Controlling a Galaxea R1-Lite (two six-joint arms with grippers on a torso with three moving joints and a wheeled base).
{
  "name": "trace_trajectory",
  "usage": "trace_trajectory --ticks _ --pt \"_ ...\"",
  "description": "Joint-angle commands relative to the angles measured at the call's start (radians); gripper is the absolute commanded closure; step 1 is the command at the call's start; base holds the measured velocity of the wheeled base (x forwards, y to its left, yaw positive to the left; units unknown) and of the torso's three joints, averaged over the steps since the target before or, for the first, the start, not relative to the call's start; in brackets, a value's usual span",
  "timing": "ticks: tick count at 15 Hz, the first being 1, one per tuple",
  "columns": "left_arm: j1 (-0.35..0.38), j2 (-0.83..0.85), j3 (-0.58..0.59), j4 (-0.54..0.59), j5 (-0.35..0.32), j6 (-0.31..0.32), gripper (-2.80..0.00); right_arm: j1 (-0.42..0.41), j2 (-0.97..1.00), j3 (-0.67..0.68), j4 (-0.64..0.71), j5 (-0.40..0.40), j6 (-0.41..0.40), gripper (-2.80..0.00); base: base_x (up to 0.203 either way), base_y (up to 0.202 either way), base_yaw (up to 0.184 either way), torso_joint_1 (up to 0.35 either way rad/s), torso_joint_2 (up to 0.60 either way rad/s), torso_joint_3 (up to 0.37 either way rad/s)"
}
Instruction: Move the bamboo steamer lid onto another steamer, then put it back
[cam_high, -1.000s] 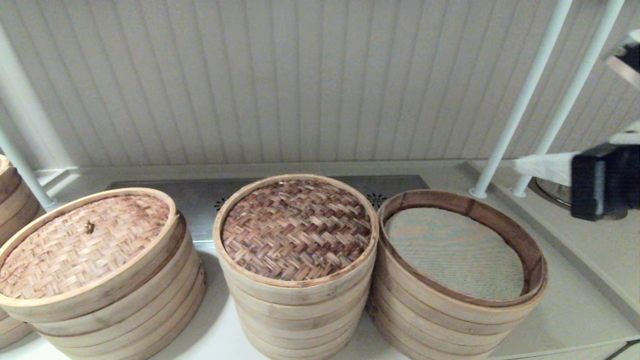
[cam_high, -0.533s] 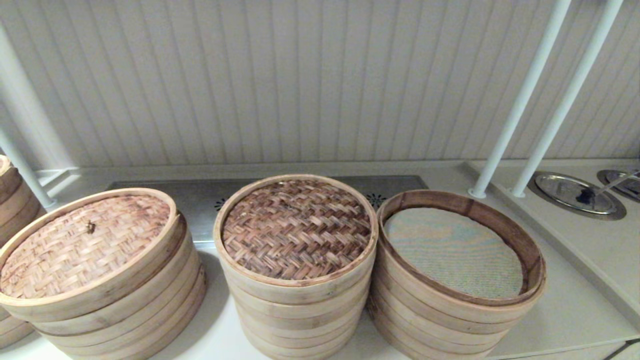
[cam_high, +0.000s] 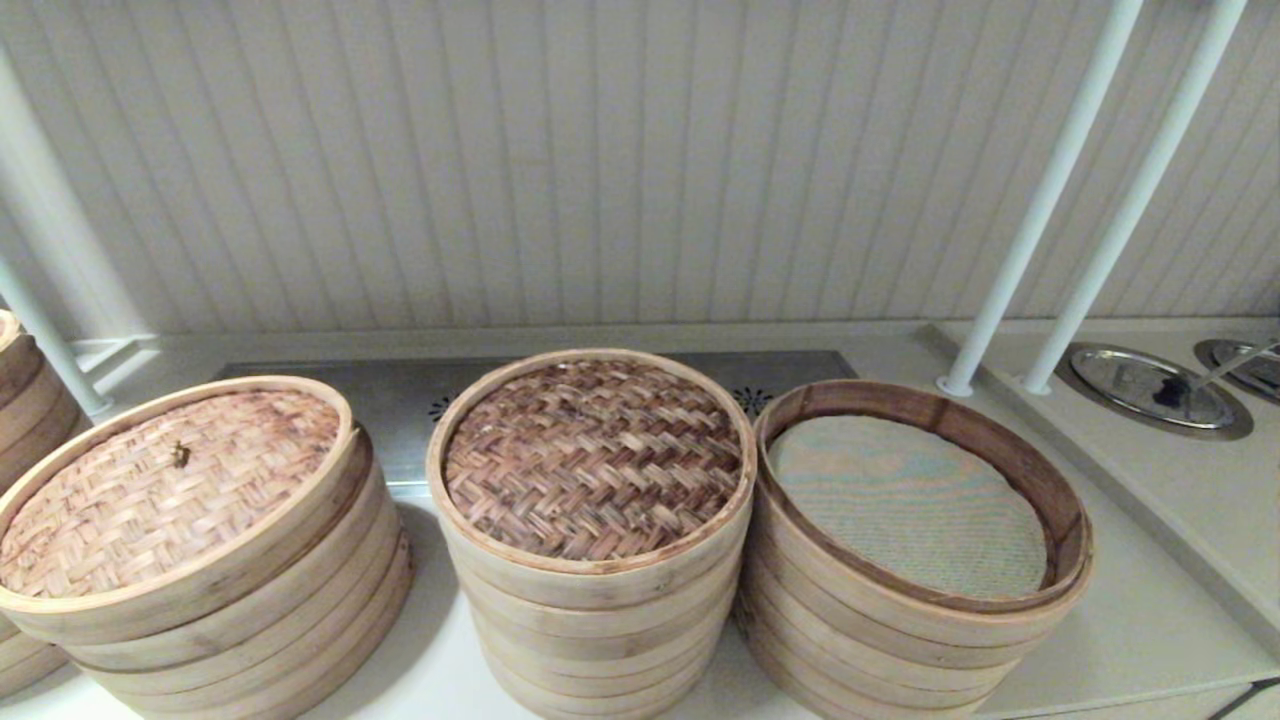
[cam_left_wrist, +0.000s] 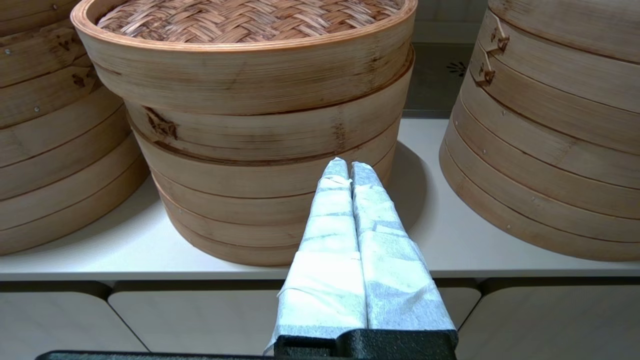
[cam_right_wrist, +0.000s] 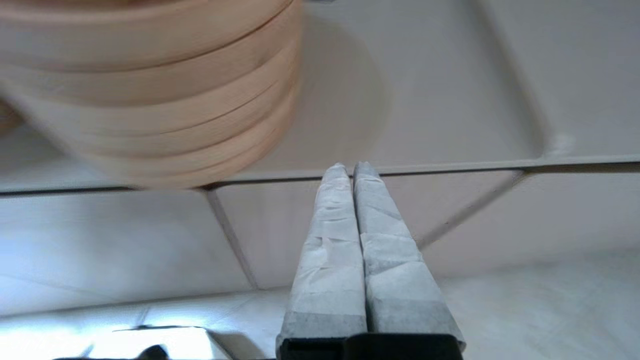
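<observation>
The bamboo steamer lid (cam_high: 592, 458), dark brown herringbone weave in a pale rim band, lies on the middle stack. To its right stands another steamer (cam_high: 1000, 455) with a reddish-brown top ring and a grey-green cloth liner (cam_high: 905, 505), uncovered. Neither gripper shows in the head view. My left gripper (cam_left_wrist: 349, 167) is shut and empty, low at the counter's front before the tan-lidded stack (cam_left_wrist: 250, 150). Shut and empty as well, my right gripper (cam_right_wrist: 351, 170) hangs below the counter's front edge, with a blurred steamer stack (cam_right_wrist: 150, 100) up beyond it.
The tan woven lid with a small knot (cam_high: 165, 485) covers the left stack. Another stack (cam_high: 20, 400) shows at the far left edge. Two white poles (cam_high: 1040, 200) rise at the right, beside round metal dishes (cam_high: 1150, 385). A panelled wall runs behind.
A second ago my right gripper stood at the head view's right edge, in front of the metal dishes. It has dropped out of that view. The lid and the stacks have not moved.
</observation>
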Motion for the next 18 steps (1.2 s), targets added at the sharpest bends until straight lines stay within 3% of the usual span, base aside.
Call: trace_trajectory --ticks 1,3,6,12,18 --pt "0.0 0.0 0.0 0.0 0.0 0.0 0.0 -0.006 -0.089 0.1 -0.057 0.037 0.029 0.0 0.0 0.0 0.0 0.0 0.0 0.0" --pt "0.0 0.0 0.0 0.0 0.0 0.0 0.0 -0.018 -0.091 0.18 -0.15 0.044 0.041 0.0 0.0 0.0 0.0 0.0 0.0 0.0" --pt "0.0 0.0 0.0 0.0 0.0 0.0 0.0 -0.148 -0.101 0.226 -0.166 0.088 0.028 0.0 0.0 0.0 0.0 0.0 0.0 0.0" --pt "0.0 0.0 0.0 0.0 0.0 0.0 0.0 -0.109 -0.333 0.262 -0.17 0.195 0.005 0.0 0.0 0.0 0.0 0.0 0.0 0.0" --pt "0.0 0.0 0.0 0.0 0.0 0.0 0.0 -0.104 -0.364 0.292 -0.231 0.205 0.01 0.0 0.0 0.0 0.0 0.0 0.0 0.0"
